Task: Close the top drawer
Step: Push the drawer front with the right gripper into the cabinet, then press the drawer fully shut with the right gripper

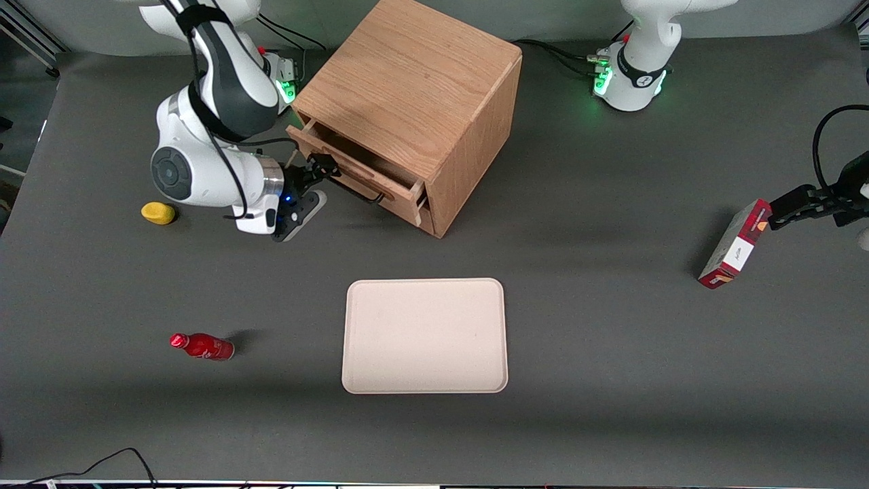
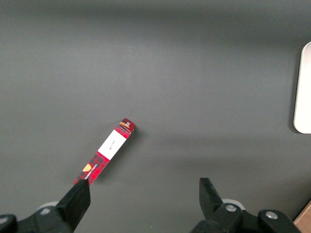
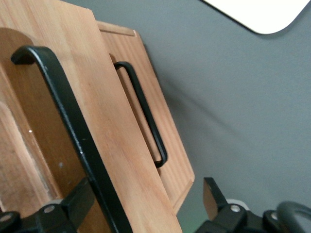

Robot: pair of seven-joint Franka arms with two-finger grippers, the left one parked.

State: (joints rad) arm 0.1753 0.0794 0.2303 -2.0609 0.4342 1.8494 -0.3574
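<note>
Oak top drawer (image 1: 353, 166) part-open; hand (image 1: 324, 166) spread around its black handle (image 3: 73, 131).

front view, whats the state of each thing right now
top drawer: pulled partly out of the cabinet
lower drawer: shut
claw: open, fingers either side of the top drawer's handle
red bottle: standing upright
red box: standing tilted, toward the parked arm's end
tray: flat, nothing on it
yellow thing: resting on the table

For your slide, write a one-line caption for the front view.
Right arm's tool at the part-open top drawer of the wooden cabinet.
</note>
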